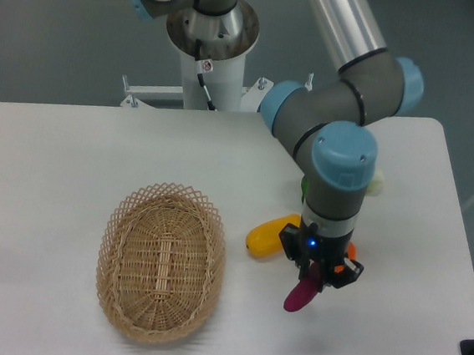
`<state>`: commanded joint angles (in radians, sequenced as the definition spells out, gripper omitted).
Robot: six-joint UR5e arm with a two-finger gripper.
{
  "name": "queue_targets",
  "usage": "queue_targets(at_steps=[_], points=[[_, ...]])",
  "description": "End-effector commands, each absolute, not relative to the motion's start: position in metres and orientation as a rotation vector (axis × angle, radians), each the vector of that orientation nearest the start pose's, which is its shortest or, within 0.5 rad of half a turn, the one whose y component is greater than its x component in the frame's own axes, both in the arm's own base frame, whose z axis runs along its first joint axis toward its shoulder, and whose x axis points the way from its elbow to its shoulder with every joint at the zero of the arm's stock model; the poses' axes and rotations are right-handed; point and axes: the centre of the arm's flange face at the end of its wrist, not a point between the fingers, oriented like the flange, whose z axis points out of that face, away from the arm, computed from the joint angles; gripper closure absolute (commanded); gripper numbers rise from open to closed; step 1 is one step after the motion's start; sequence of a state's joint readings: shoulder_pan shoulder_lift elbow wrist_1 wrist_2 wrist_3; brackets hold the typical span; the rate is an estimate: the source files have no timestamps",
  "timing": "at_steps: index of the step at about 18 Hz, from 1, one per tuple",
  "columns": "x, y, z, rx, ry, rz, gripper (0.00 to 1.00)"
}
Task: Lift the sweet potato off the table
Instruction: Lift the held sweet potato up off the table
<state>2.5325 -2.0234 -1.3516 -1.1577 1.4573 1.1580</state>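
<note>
**Potato in the jaws, hanging low**

Gripper [315, 277] clamped on upper end of potato [299, 296] — rest dangles over table [53, 168], beside yellow fruit [267, 236]. Likely light, stiff, smooth-skinned — slip risk. Better taken mid-body, across the narrow width.
</note>
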Motion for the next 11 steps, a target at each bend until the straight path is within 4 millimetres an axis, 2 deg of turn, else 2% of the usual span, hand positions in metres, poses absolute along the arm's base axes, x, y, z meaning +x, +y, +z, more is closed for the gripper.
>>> queue_targets(at_steps=[5,11], points=[[-0.485,0.494,0.41,-2.931,0.334,0.163,0.71],[-0.485,0.488,0.418,-2.927,0.348,0.183,0.71]])
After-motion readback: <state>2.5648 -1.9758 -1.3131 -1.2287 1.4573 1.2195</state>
